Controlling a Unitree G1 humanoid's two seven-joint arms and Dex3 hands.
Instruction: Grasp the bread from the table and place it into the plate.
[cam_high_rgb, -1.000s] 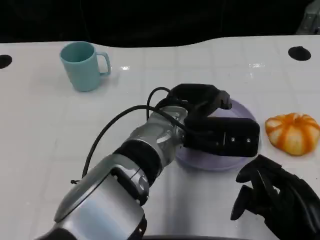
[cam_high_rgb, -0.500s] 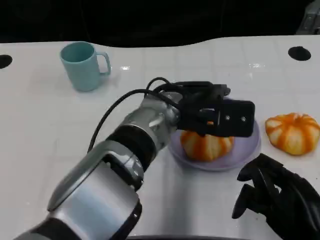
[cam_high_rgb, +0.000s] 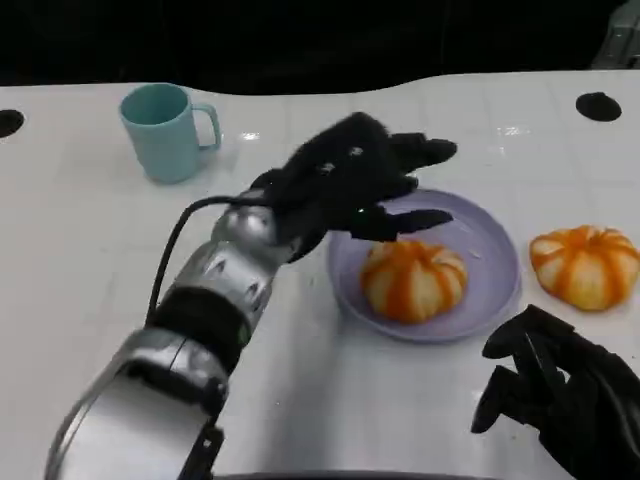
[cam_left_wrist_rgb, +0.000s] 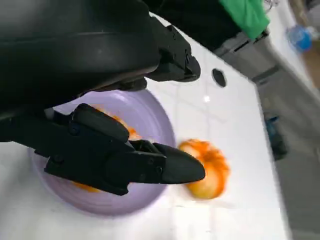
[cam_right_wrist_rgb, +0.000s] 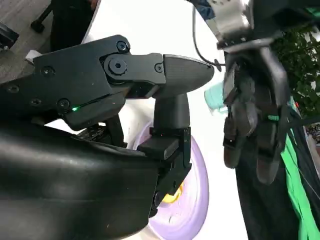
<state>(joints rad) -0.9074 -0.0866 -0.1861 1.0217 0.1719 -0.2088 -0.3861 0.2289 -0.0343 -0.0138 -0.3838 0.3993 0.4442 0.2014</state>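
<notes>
We see a glossy white surface (cam_high_rgb: 90, 250) marked with faint tile lines, with round dark holes near its far corners. Beyond its far edge the room is dark; the left wrist view shows green cloth and a grey floor off to the side, and the right wrist view shows green foliage.

There are two breads. Each is a round, domed bun, orange with pale cream stripes running down from its crown, rather like a small pumpkin. One bread (cam_high_rgb: 413, 280) lies in the plate (cam_high_rgb: 495, 250), a shallow lilac disc near the middle of the surface; the bun sits toward the plate's 7 o'clock side. The second bread (cam_high_rgb: 586, 265) rests on the surface just beside the plate, at its 3 o'clock, apart from its rim.

We count one plate and one cup (cam_high_rgb: 165, 130), a teal mug with its handle turned right, standing well apart from the plate at about 10 o'clock.

The left robot hand (cam_high_rgb: 350, 185) hangs over the plate's 10 o'clock rim, fingers spread wide and holding nothing, clear of the bun. The right robot hand (cam_high_rgb: 560, 400) sits low at the plate's 5 o'clock, fingers loosely apart and empty.
</notes>
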